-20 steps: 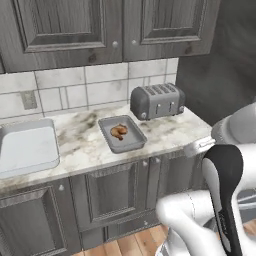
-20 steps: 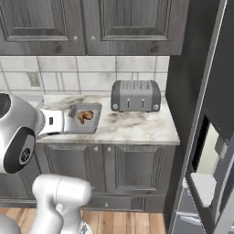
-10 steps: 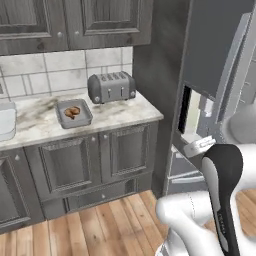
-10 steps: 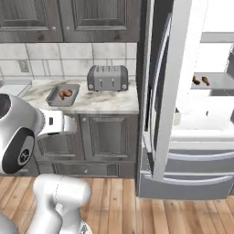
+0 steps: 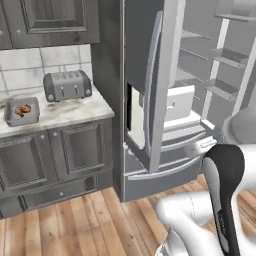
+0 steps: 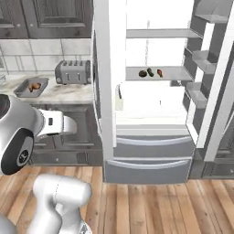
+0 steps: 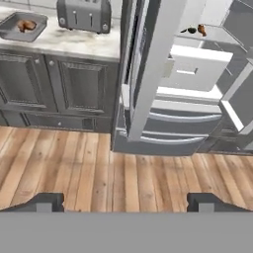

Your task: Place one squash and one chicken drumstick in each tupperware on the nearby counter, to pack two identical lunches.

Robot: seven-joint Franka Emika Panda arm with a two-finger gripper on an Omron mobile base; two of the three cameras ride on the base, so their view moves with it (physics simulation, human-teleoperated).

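Fridge (image 6: 151, 91) takes the centre and right of the right base view, both doors swung open, white lit interior, grey drawers below. Wood plank floor (image 7: 99, 168) across the lower part of the hand view.

Counter (image 5: 65, 112), white marble with grey-brown veins over dark grey panelled cabinets, sits at left of the left base view. Grey slotted toaster (image 5: 67, 85) stands on it toward the back, right of the tray.

Tupperware (image 5: 22, 111), the mid-grey shallow tray with rounded corners and raised rim, is at the far left edge of the left base view on the counter, well apart from the fridge. Inside it lies a chicken drumstick (image 5: 21, 110), glossy golden-brown, plump.

On a fridge shelf, upper centre of the right base view: round dark squash (image 6: 142, 73), slim dark elongated squash (image 6: 150, 71) just beside it, then a second drumstick (image 6: 159, 72), orange-brown, small, to their right. All three are tiny, details hard to tell.

Gripper (image 7: 126, 201) at the bottom of the hand view: two dark finger tips (image 7: 47, 201) spread far apart, jaws wide, nothing between them, hanging over bare floor.
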